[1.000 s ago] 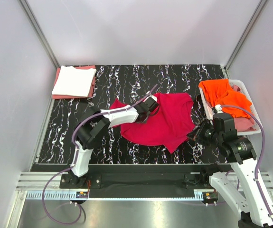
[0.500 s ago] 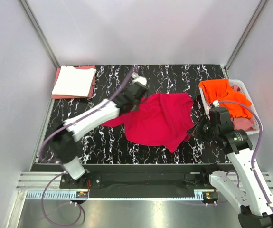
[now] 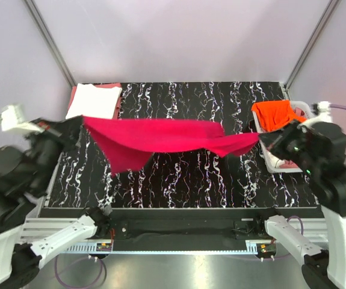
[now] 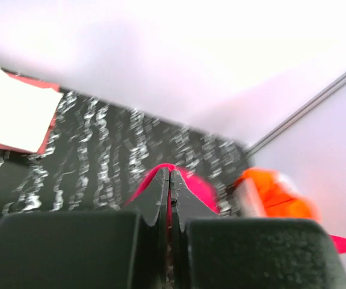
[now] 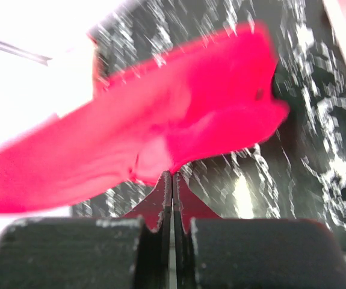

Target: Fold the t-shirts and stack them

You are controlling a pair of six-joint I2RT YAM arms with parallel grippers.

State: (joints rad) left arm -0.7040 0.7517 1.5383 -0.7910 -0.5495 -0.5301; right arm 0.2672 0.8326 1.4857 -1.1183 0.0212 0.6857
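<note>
change: the crimson t-shirt [image 3: 160,137], lying crumpled on the worktop [image 3: 191,180] a second ago, now hangs stretched across mid-frame, lifted clear.
left end effector [image 3: 75,125]: clenched on its left end.
right end effector [image 3: 268,139]: clenched on its right end.
meaning: probably a shake-out before laying flat; folding not begun.
materials: limp, sagging cloth; marbled black worktop; folded white t-shirt [image 3: 95,100] upper left; orange t-shirt [image 3: 275,114] in the white basket [image 3: 281,165], right.

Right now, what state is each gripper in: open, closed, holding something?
Left gripper: closed, pinching one end of the crimson t-shirt.
Right gripper: closed, pinching the other end of the crimson t-shirt.
</note>
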